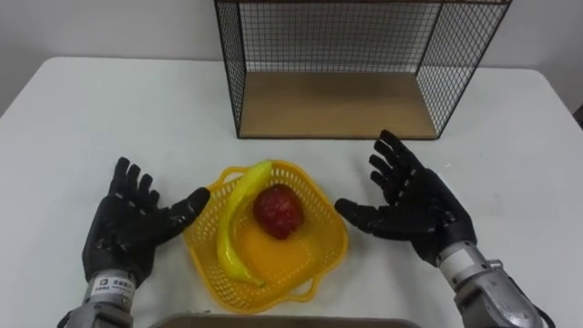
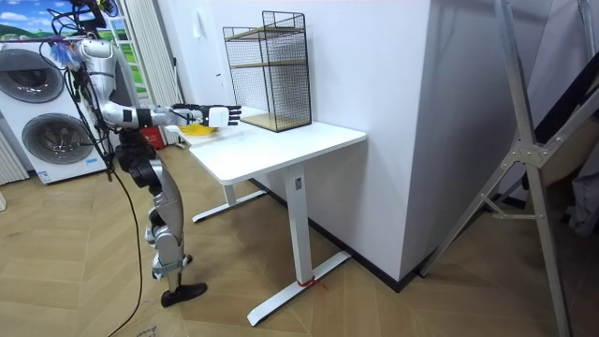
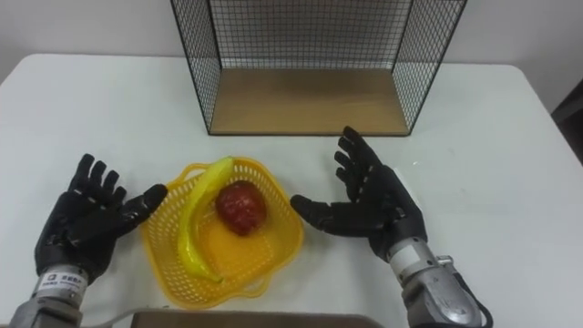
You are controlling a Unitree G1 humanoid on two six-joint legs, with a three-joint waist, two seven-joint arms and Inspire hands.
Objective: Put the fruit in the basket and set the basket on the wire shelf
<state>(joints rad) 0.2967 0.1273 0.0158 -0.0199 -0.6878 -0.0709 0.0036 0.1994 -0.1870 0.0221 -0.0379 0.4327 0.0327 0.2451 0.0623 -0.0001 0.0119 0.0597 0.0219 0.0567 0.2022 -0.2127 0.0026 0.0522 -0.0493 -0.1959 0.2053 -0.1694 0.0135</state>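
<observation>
The yellow basket (image 1: 323,244) sits on the white table (image 1: 91,118) near its front edge, and both fruits are already in it. The banana (image 1: 235,219) curves along the basket's left side from about 12 o'clock down to 7 o'clock, with its upper end resting on the rim. The red fruit (image 1: 278,210) lies just right of the banana, a little toward 1 o'clock of the basket's middle, and touches the banana's inner curve. The left hand (image 1: 123,232) hovers at the basket's 9 o'clock, spread wide with the palm turned inward. Its thumb reaches to just beside the rim, though I cannot tell if it touches. The right hand (image 1: 419,210) stands at 3 o'clock, likewise wide and holding nothing, its fingers pointing toward 11 o'clock and its thumb stretched close to the rim on that side. The basket lies between the two palms, and neither hand grips it. The wire shelf (image 1: 337,105), a black mesh frame with a wooden floor, stands at the basket's 12 o'clock toward the back of the table, well apart from the basket, with its open side facing the robot. In the room view the robot stands upright at the table's end on the room view's left, both arms held out over the tabletop, with washing machines (image 2: 42,112) behind it.
</observation>
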